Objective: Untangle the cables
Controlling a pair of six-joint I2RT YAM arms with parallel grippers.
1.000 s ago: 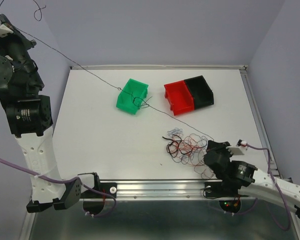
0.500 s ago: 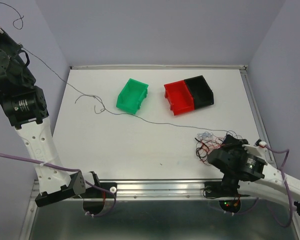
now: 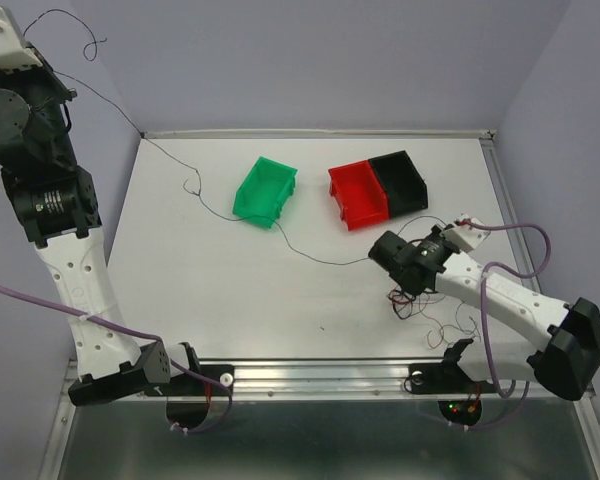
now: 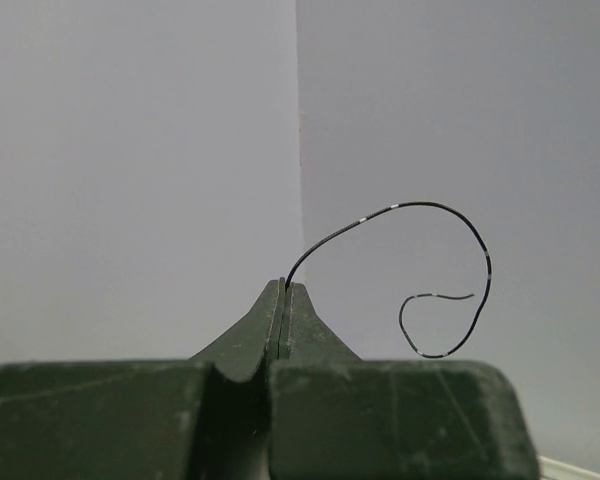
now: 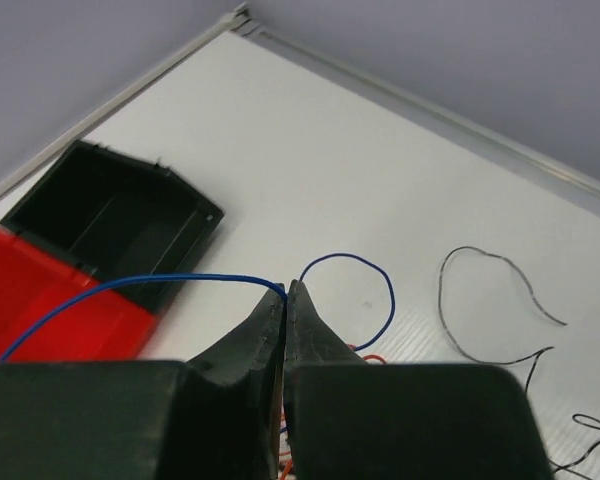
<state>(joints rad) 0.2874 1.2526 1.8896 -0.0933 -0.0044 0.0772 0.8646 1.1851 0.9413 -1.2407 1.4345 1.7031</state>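
Note:
High at the far left, my left gripper (image 3: 28, 27) (image 4: 283, 285) is shut on a thin black cable (image 3: 195, 185) (image 4: 450, 215). Its free end curls beyond the tips. The long run sags over the table, past the green bin, to my right gripper (image 3: 373, 256) (image 5: 286, 287). That gripper is shut on a blue cable (image 5: 365, 265), which loops at its tip. The remaining cables (image 3: 420, 298), red, orange and black, lie in a small tangle under the right wrist. Another black strand (image 5: 500, 290) lies loose on the table.
A green bin (image 3: 265, 192) stands at mid-back. A red bin (image 3: 355, 197) (image 5: 40, 300) and a black bin (image 3: 400, 180) (image 5: 110, 215) stand joined to its right. The raised table rim (image 3: 310, 133) runs along the far edge.
My right arm swung from the near right edge toward the table's middle, and the tangle now lies under its wrist. The black cable went slack and shifted. The left arm moved slightly.

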